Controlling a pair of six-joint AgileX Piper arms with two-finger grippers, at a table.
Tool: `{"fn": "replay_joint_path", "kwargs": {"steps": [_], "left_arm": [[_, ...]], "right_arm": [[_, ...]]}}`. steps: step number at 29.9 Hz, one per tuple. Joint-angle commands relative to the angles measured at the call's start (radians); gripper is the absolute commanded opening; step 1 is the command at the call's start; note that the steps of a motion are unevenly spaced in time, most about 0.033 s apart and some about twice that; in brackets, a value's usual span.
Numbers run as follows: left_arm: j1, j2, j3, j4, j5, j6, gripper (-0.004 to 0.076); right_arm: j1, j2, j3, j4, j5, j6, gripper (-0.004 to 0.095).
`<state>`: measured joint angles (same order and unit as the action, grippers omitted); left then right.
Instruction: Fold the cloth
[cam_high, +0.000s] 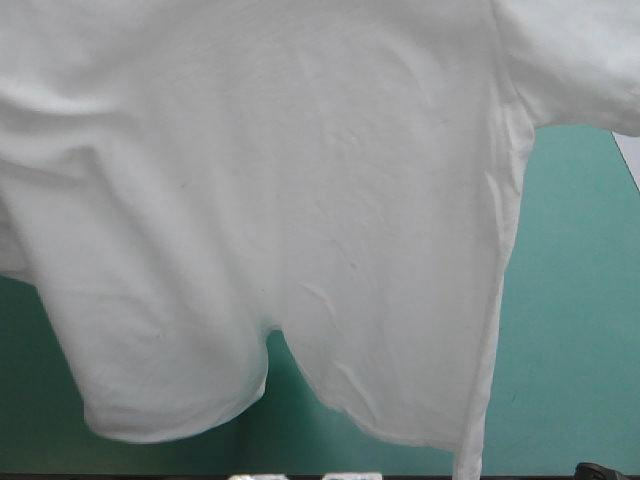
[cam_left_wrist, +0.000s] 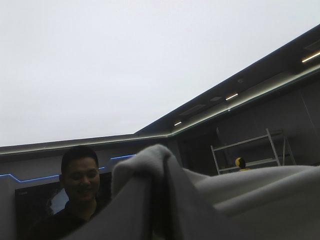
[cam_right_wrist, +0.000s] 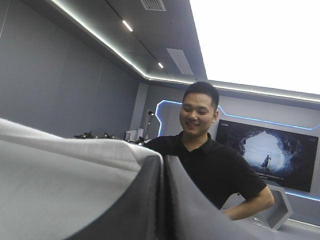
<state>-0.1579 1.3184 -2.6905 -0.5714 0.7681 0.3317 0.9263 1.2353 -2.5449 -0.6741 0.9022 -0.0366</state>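
With the left gripper and the right gripper both pinching the raised T-shirt, we are aiming to lower its hem evenly onto the table.

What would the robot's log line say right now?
T-shirt: lifted above teal-green table | left gripper: shut on T-shirt | right gripper: shut on T-shirt | fold: not done

The table, teal-green covered, shows at its right side and near edge
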Motion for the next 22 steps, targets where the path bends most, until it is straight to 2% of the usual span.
{"fn": "replay_joint_path", "kwargs": {"steps": [1,5,9,13,18,22], "left_arm": [[0.0,-0.005,-0.007,0.071,-0.068,-0.003,-0.0009],[0.0,0.025,0.038,0.078,0.034,-0.032,-0.0009],[0.0,0.058,0.149,0.091,0.04,-0.025,-0.0009],[0.0,0.114,0.228,0.129,0.038,-0.024,-0.0009],[0.0,0.22,0.255,0.131,0.022,0.016,-0.0009],[0.0,0.289,0.255,0.131,0.024,0.049,-0.0009]], "right_arm": [[-0.008,-0.03,-0.02,-0.191,0.001,-0.008,-0.0017],[-0.008,-0.031,0.046,-0.275,0.077,-0.008,-0.0017],[-0.008,-0.029,0.176,-0.427,0.188,0.037,-0.0017],[-0.008,-0.019,0.314,-0.577,0.25,0.109,-0.0017],[-0.008,0.049,0.389,-0.581,0.346,0.176,-0.0017],[-0.057,0.129,0.391,-0.508,0.344,0.218,-0.0017]]}}
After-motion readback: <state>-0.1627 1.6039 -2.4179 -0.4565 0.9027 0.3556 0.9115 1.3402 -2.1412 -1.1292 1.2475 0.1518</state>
